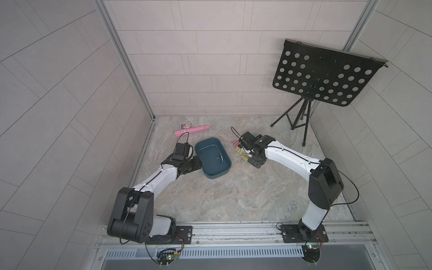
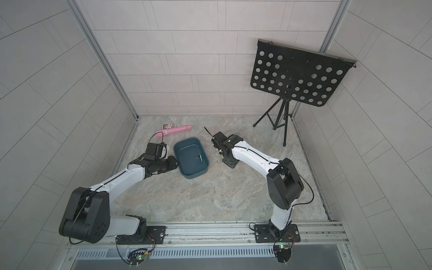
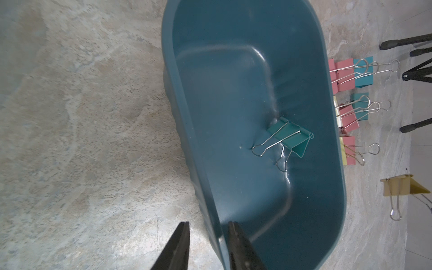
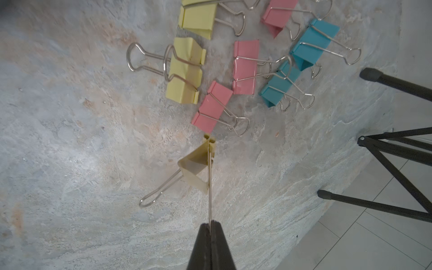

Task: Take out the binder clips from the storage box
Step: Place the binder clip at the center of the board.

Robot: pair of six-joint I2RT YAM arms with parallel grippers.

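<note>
**Item:** storage box [image 3: 222, 105], shallow, dark teal plastic, rounded corners, no lid. Set on a mottled stone-look tabletop [image 4: 70, 140].

**Contents:** one teal binder clip [image 3: 289, 138], folded sheet metal with silver wire handles. Lying on the box floor, near the wall facing the cluster.

**Already out:** pink, yellow and teal binder clips [image 4: 245, 67], clustered on the tabletop just beside the box.

**Held:** yellow binder clip [image 4: 196, 168], dangling from the right gripper [image 4: 210, 225]. Pinched tight by one wire handle, above the tabletop near the cluster.

**Left gripper** [image 3: 208, 224]: narrowly parted, astride the box wall. Possibly clamped on it, not certain from this angle.

**Handling, judged:** light and stiff. Smooth painted bodies, likely slippery, and apt to swing when hung. Best taken by a wire loop; thin wire, so full closing needed.
</note>
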